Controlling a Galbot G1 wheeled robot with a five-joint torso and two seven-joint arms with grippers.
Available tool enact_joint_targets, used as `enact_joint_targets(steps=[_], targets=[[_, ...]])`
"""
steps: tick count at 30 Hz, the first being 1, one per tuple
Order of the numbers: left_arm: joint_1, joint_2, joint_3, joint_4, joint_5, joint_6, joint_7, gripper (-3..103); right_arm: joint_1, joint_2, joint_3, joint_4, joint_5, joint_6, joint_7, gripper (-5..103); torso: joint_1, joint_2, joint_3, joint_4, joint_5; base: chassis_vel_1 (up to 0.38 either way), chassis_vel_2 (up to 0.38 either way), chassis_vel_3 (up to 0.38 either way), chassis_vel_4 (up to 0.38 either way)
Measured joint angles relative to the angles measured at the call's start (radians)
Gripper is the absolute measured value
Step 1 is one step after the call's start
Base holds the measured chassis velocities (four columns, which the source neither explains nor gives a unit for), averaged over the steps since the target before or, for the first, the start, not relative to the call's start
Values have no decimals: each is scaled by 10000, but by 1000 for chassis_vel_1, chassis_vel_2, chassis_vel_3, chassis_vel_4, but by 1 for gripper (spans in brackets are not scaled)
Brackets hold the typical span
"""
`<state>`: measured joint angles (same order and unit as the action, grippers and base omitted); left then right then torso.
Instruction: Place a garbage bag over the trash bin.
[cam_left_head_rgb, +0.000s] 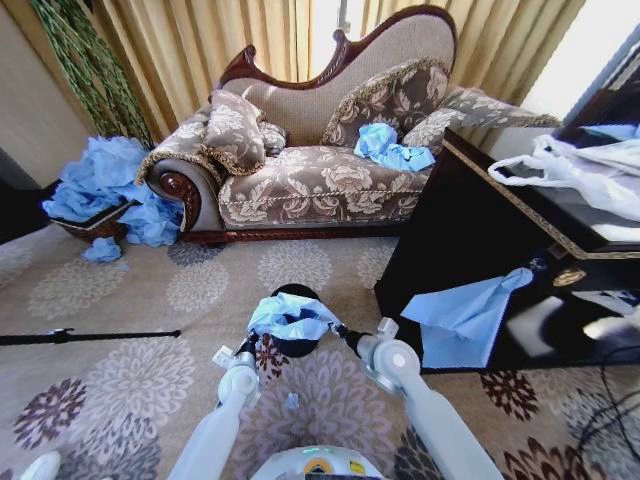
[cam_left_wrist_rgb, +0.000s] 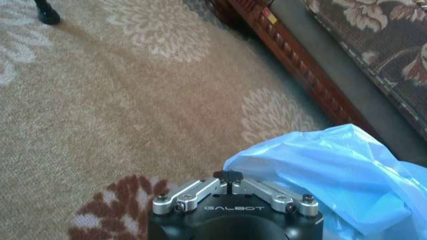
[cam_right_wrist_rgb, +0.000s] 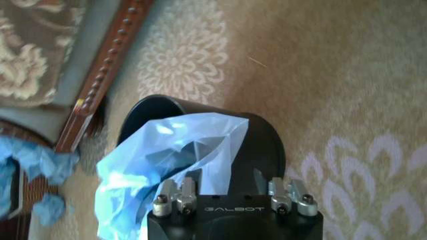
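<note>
**Bag Draped on Bin, Both Grippers at the Rim**

Both white forearms rise from the lower edge of the head view and meet at the bin on the floral carpet (cam_left_head_rgb: 150, 290).

Left gripper (cam_left_wrist_rgb: 231, 176): the left wrist view shows its two fingers closed together with no gap between the tips and the edge of the garbage bag held between them. It sits at the edge of the thin, crinkly light-blue plastic garbage bag (cam_left_head_rgb: 290, 315), on the bag's left side in the head view.

Right gripper (cam_right_wrist_rgb: 230, 182): the right wrist view shows its finger pairs spread apart. A fold of bag film lies against one finger (cam_right_wrist_rgb: 189, 186); whether that film is pinched cannot be told. This gripper sits at the right edge of the bin, over its rim.

Garbage bag: bunched and draped across the top of the small black cylindrical trash bin (cam_right_wrist_rgb: 263, 145). It covers the part of the opening nearer the grippers and hangs down that side. The rim on the far side is bare, so the bag is not fitted around the rim.

Trash bin: upright on the carpet, in front of the floral upholstered sofa (cam_left_head_rgb: 320, 180) with carved wooden frame, well apart from it.

Surroundings: a dark glossy table (cam_left_head_rgb: 480, 230) stands to the right, with a flat blue bag (cam_left_head_rgb: 465, 315) on its near corner. A heap of blue bags (cam_left_head_rgb: 105, 185) lies left of the sofa.
</note>
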<state>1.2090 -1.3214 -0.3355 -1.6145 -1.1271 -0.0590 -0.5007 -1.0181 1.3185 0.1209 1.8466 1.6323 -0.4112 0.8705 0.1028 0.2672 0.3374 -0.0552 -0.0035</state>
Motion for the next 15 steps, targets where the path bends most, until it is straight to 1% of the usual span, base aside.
enact_joint_targets(steps=[3, 4, 6, 7, 8, 9, 11, 12, 15], targets=[[-4, 3, 10, -27, 0, -22, 0, 0, 209, 356, 146, -444, 209, 166, 154, 69, 1, 0, 0, 0, 0, 0, 0, 0, 0], [-4, 3, 10, -27, 0, -22, 0, 0, 209, 356, 146, -444, 209, 166, 154, 69, 1, 0, 0, 0, 0, 0, 0, 0, 0], [9, 4, 14, -32, 2, -32, 0, 0, 292, 472, 174, -541, 288, 189, 169, 79, 0, 1, 0, -1, -1, 0, 0, 0, 0], [14, 4, 18, -35, 3, -36, 0, 0, 315, 505, 169, -590, 287, 189, 167, 79, 0, 1, 0, -1, -1, 0, 0, 0, 0], [15, 5, 23, -40, 6, -41, 0, 0, 350, 572, 145, -687, 275, 190, 153, 85, 0, 1, 0, -1, -1, 0, 0, 0, 0], [15, 5, 23, -40, 6, -41, 0, 0, 350, 572, 145, -687, 275, 190, 153, 85, 0, 1, 0, -1, -1, 0, 0, 0, 0], [-3, 10, 29, -41, 10, -44, 0, 0, 385, 681, 121, -817, 226, 185, 133, 95, 0, 2, 0, 0, 0, 0, 0, 0, 0], [-3, 10, 29, -41, 10, -44, 0, 0, 385, 681, 121, -817, 226, 185, 133, 95, 0, 2, 0, 0, 0, 0, 0, 0, 0], [-55, 24, 34, -29, 10, -48, 0, 0, 394, 747, 91, -953, 122, 167, 25, 102, 1, 2, 0, -1, 0, 0, 0, 0, 0]])
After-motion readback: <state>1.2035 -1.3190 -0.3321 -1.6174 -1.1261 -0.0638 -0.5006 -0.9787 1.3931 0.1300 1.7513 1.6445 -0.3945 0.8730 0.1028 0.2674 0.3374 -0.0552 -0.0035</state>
